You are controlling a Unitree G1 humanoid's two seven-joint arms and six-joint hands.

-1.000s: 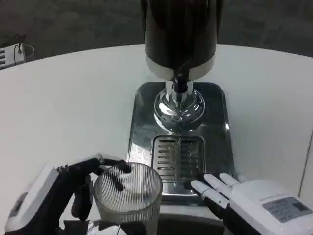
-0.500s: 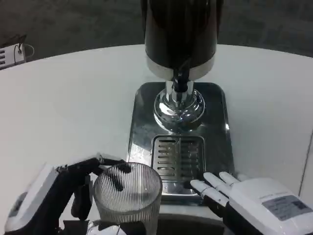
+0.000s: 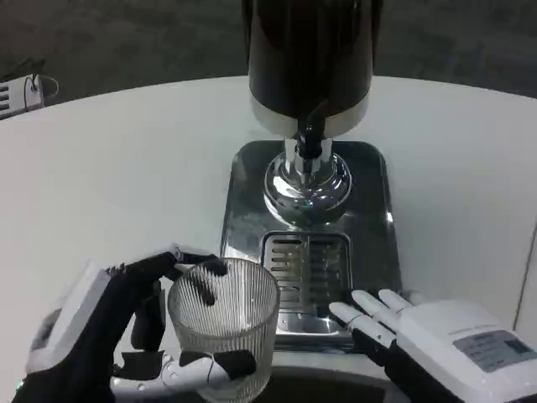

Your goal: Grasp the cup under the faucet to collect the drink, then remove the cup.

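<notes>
Your left hand (image 3: 109, 336) has slightly shifted the ribbed glass cup (image 3: 223, 332) vs a sec ago, thumb now across its front. Cup is held in the air short of the drip tray's (image 3: 306, 277) near edge, not under the faucet (image 3: 309, 147) yet. Right hand (image 3: 436, 340) rests w/ fingers spread, empty.

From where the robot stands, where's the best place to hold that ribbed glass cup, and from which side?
Around the mid wall of the ribbed glass cup, from its left, as the left hand already wraps it. It is held upright with an open mouth and no handle, so a side wrap keeps the rim clear for the faucet.
</notes>
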